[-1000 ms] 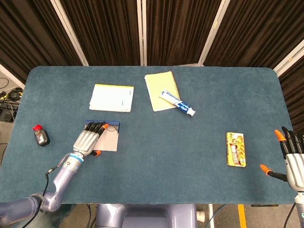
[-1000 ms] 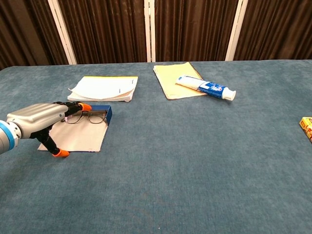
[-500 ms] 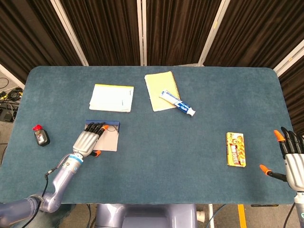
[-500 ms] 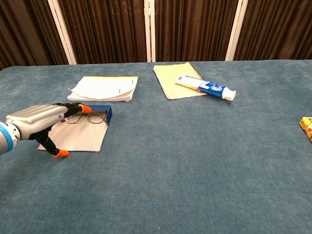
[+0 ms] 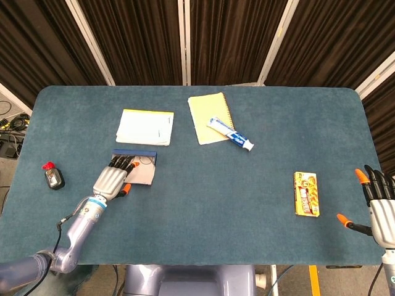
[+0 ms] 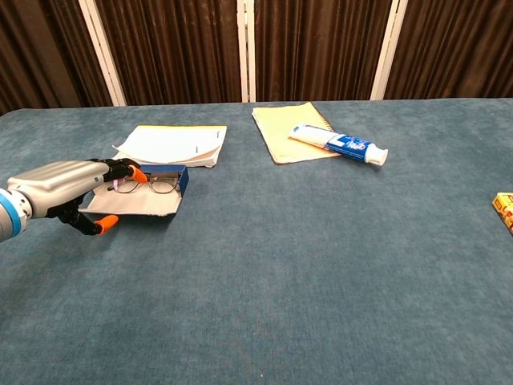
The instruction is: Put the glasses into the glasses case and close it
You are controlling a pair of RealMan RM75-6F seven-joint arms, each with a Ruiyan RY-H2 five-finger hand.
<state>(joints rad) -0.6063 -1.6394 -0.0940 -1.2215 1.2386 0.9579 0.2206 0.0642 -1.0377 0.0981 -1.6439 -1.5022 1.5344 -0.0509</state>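
Glasses (image 6: pixel 152 186) were already lying in the glasses case (image 6: pixel 164 183), against its blue back wall, near the bench's (image 5: pixel 247 185) left edge, about halfway between front and back. So step one looked done; closing was what remained. Left hand (image 5: pixel 110 181) sat at the case's left side, fingers (image 6: pixel 120 169) over the left end of the glasses, thumb tucked under the pale flap (image 6: pixel 136 207). In the chest view that flap stood raised off the bench on the near side, so my read was the lid was partway through folding up, not shut: the glasses were fully visible and the case was wide open on top. Whether the fingers actually pinched the flap or just propped it, I couldn't tell. Right hand (image 5: pixel 378 206) hung off the bench's right front corner, fingers spread, holding nothing, well apart from everything. Elsewhere on the bench: white paper stack (image 5: pixel 145 127) just behind the case, yellow notepad (image 5: pixel 210 118) with a toothpaste tube (image 5: pixel 231 134) across it toward the back middle, yellow box (image 5: pixel 307 193) near the right front.
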